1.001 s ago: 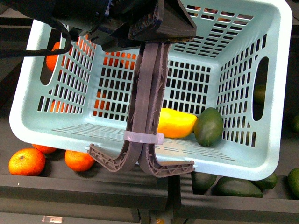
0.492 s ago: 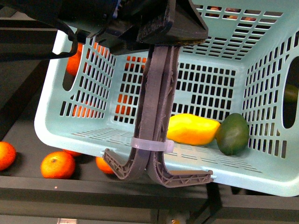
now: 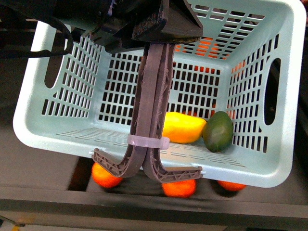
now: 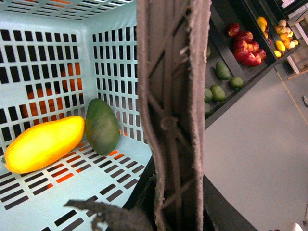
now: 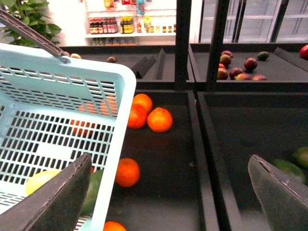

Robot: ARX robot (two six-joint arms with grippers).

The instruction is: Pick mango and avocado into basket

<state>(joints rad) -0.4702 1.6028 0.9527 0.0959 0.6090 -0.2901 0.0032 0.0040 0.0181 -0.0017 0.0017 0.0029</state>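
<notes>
The pale turquoise basket (image 3: pixel 33 130) hangs tilted from my left gripper's brown-grey fingers (image 3: pixel 154 96), which are tied with a white zip tie. My left gripper (image 3: pixel 163 26) is shut on the handles from above. It also shows in the left wrist view (image 4: pixel 175 202), clamped round the handles (image 4: pixel 173 96). The yellow mango (image 3: pixel 182 127) and the dark green avocado (image 3: pixel 217 131) lie side by side, touching, on the basket floor, as the left wrist view shows the mango (image 4: pixel 43 143) and avocado (image 4: pixel 102 126). My right gripper (image 5: pixel 168 192) is open and empty beside the basket rim (image 5: pixel 122 120).
Oranges (image 3: pixel 179 187) lie on the dark shelf under the basket, and more oranges (image 5: pixel 159 119) lie beside it. A black post (image 5: pixel 183 48) divides the bins. Green fruit (image 5: pixel 288 166) lies in the neighbouring bin. Red-blushed mangoes (image 5: pixel 236 72) sit on the back shelf.
In the front view the basket has swung back to the left. The shelf below has shifted, and oranges now show under its front edge. The mango and avocado stay inside.
</notes>
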